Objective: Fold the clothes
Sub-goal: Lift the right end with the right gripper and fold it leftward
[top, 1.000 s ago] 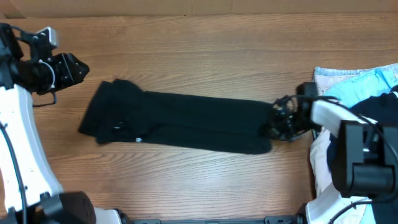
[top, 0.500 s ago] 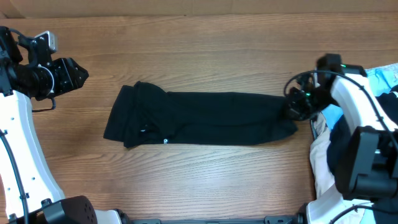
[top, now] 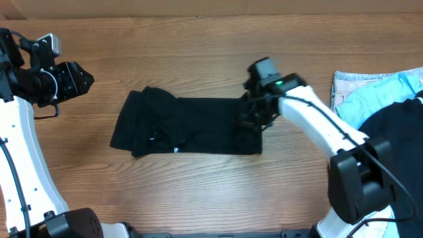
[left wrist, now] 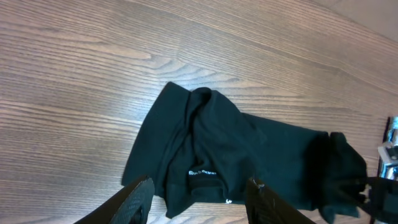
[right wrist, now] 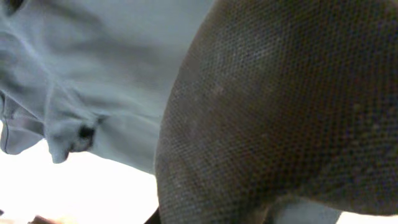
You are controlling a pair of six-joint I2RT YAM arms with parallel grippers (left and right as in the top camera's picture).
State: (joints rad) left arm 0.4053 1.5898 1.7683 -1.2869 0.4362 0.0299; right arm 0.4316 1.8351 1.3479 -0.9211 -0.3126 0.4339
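Observation:
The black T-shirt (top: pixel 185 125) lies as a long folded band across the wooden table, its neck end to the left. My right gripper (top: pixel 253 118) is shut on its right end, which is doubled back over the middle. In the right wrist view dark knit cloth (right wrist: pixel 280 106) fills the right part of the frame and hides the fingertips. My left gripper (top: pixel 82 78) hangs open at the far left, apart from the shirt. In the left wrist view the T-shirt (left wrist: pixel 236 155) shows its white neck label (left wrist: pixel 202 172) beyond the left gripper (left wrist: pixel 199 208), whose fingers hold nothing.
A pile of laundry sits at the table's right edge: a light-blue garment (top: pixel 377 96), a rumpled black garment (top: pixel 396 125) and pale cloth (top: pixel 340 82). Bare wood (top: pixel 198 53) stretches behind and in front of the shirt.
The right gripper first dragged the shirt rightward, then carried its right end leftward over the middle, so the band is now shorter. The left arm has stayed put.

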